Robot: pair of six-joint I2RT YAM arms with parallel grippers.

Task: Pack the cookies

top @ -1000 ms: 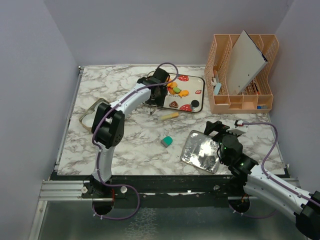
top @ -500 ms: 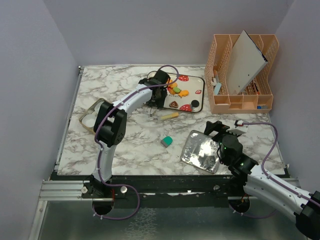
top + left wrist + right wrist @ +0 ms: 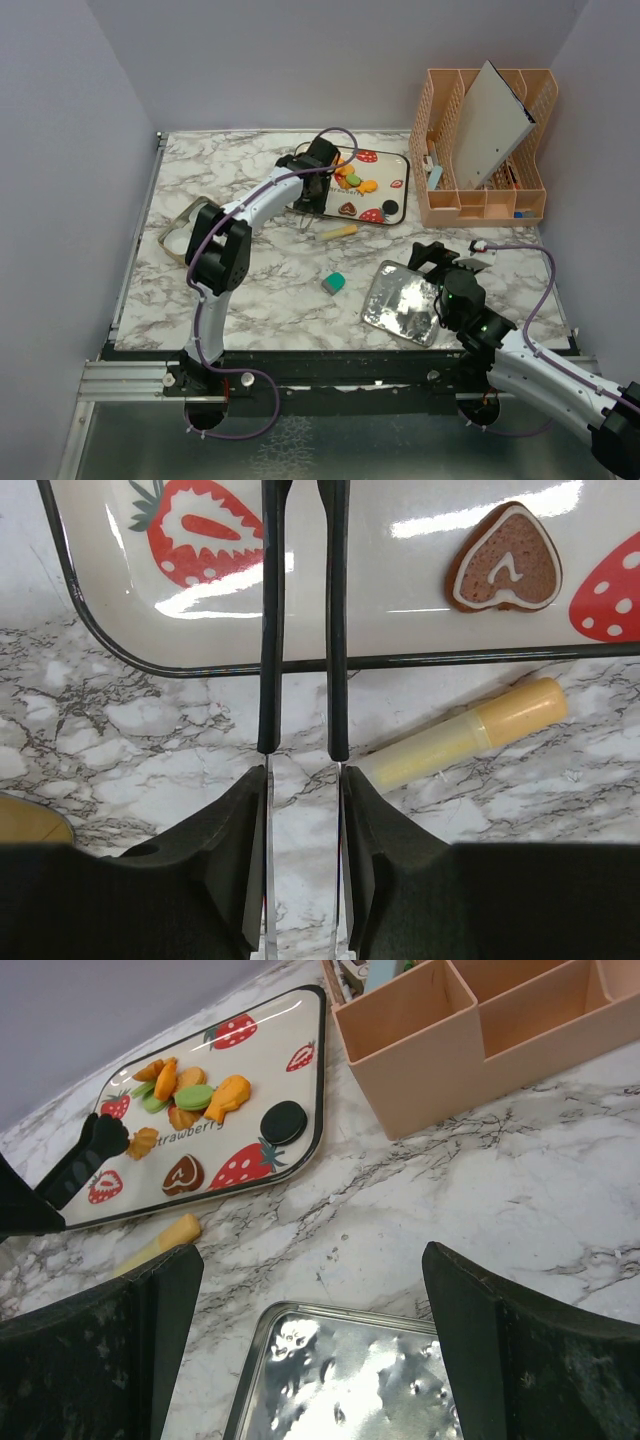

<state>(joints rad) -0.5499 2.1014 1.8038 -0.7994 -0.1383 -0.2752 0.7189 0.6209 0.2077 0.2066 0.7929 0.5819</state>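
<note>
Left gripper (image 3: pixel 300 540) has narrowed, its fingers (image 3: pixel 270 630) crossing the tray (image 3: pixel 450 661) rim

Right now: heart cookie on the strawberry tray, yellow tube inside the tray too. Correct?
No. The yellow tube lies on the marble table, just outside the rim of the strawberry tray; left wrist view shows it. The heart cookie is on the tray.

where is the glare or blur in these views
Left wrist: white glare streaks on the tray, though the heart cookie is sharp. Right wrist: mottled reflections across the silver tin. Top external: the tin gleams there too; light elsewhere is even, shadows soft.
</note>
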